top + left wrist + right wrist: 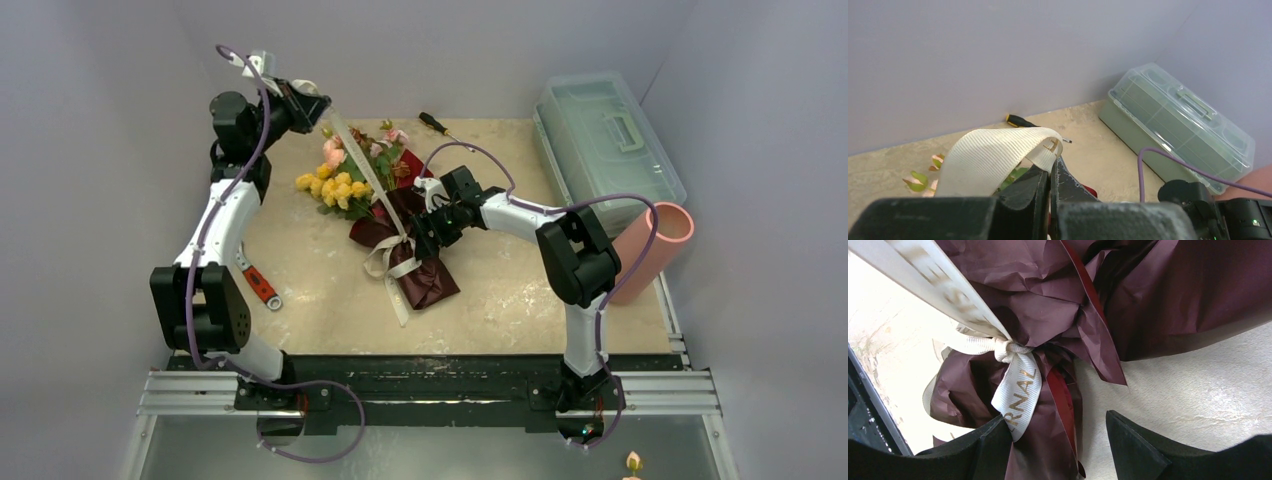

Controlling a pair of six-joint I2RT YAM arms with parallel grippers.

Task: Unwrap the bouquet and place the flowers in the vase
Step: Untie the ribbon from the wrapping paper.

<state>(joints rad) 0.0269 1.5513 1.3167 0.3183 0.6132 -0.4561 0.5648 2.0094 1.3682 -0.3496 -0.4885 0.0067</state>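
1 bouquet [395, 205] lies mid-table [500, 300], flowers [340, 185] pointing to the far-left corner, stems end toward the arms, wrapped in 1 sheet of dark red paper [430, 283]. 1 cream ribbon [360, 170] is tied round it w/ 1 knot [1007, 347]. L gripper [1052, 175] is raised at far left w/ jaws pressed together on the ribbon's end, and the strand runs taut from it down to the knot. R gripper [1060, 437] sits low at the wrap just below the knot; its 2 fingers [1128, 445] are apart w/ paper btwn them, not clamped. 1 vase [655, 245] is at the table's R edge, upright w/ its mouth up, partly hidden by the R arm. Also 1 clear box [605, 140] at far right, 1 screwdriver [435, 123] by the back wall, and 1 red-handled tool [262, 285] near the L arm.
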